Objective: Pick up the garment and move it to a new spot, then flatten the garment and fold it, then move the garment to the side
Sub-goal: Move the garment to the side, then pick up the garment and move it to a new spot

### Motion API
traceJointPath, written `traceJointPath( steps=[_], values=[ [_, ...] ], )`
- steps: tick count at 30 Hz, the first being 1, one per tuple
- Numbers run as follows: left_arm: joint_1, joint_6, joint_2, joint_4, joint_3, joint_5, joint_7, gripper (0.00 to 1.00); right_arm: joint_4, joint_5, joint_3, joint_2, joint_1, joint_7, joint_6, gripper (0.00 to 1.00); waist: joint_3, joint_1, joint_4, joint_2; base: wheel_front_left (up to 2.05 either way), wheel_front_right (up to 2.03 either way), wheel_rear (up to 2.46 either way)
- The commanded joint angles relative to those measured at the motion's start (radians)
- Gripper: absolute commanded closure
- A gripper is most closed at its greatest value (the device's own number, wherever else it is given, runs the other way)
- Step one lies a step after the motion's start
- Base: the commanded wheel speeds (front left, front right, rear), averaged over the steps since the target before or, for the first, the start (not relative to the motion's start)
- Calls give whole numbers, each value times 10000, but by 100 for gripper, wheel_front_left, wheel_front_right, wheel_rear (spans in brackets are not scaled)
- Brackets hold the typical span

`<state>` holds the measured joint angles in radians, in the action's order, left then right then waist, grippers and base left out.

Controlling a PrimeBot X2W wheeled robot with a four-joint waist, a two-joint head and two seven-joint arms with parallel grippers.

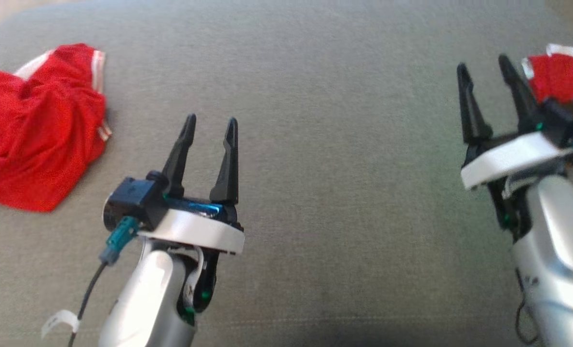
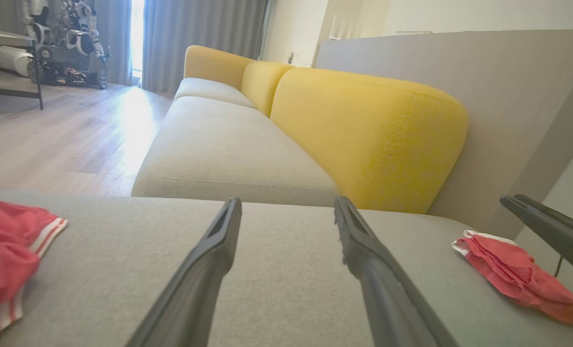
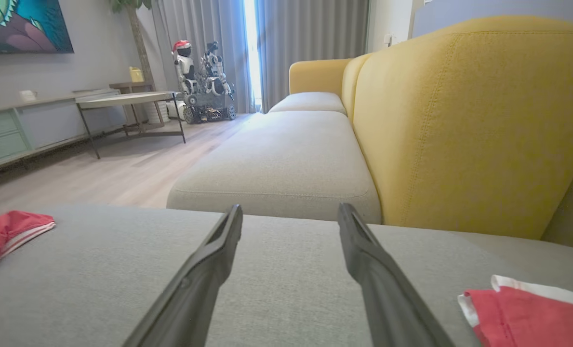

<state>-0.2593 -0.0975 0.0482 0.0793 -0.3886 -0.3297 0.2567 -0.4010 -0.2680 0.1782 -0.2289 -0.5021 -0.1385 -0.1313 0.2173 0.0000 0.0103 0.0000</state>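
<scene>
Partly cut off: the crumpled red garment [image 1: 35,130] ran past the left edge of the head view; the second red garment [image 1: 563,79] ran past the right edge, its near part hidden behind the right gripper [image 1: 482,62].
Hard to make out: what kind of garment either was; the head view was soft and blurred.
Seat: grey cushion [image 1: 339,144], finely woven cloth, flat on top, rounded at its far corners.
Backrest: yellow backrest [image 2: 363,130], grainy fabric, plump and rounded.
Left gripper [image 1: 211,119]: open and empty; long dark fingers [image 1: 178,154] tapered to points above bare cushion, right of the crumpled garment and apart from it.
Right gripper: open and empty, near the second garment's left side.
Crumpled red garment: at the cushion's left end, bunched in loose folds, thin cloth, white stripes along one edge.
Second red garment: at the cushion's right end, lying flatter in layers, white trim along its far edge.
</scene>
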Motion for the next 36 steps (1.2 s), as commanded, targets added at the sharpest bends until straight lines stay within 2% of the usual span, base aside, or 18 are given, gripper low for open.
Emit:
traceJointPath(
  steps=[1,10,17,36],
  values=[
    [-58,-85,20,-199,203,24,51,0,582,178,-128,249,410,-104,6,0,-284,0,335,0,0,0,0],
    [556,-174,20,-4,201,50,51,0,1825,882,-919,1291,2130,-161,6,0,-621,0,566,0,0,0,0],
    [925,-278,20,-158,276,-74,51,0,2221,1371,-1223,1644,2905,-283,6,0,-766,0,534,0,0,0,0],
    [1208,-487,20,-278,564,-1,51,0,2692,1227,-1302,1784,3558,-294,6,0,-970,0,453,0,0,0,0]
  ],
)
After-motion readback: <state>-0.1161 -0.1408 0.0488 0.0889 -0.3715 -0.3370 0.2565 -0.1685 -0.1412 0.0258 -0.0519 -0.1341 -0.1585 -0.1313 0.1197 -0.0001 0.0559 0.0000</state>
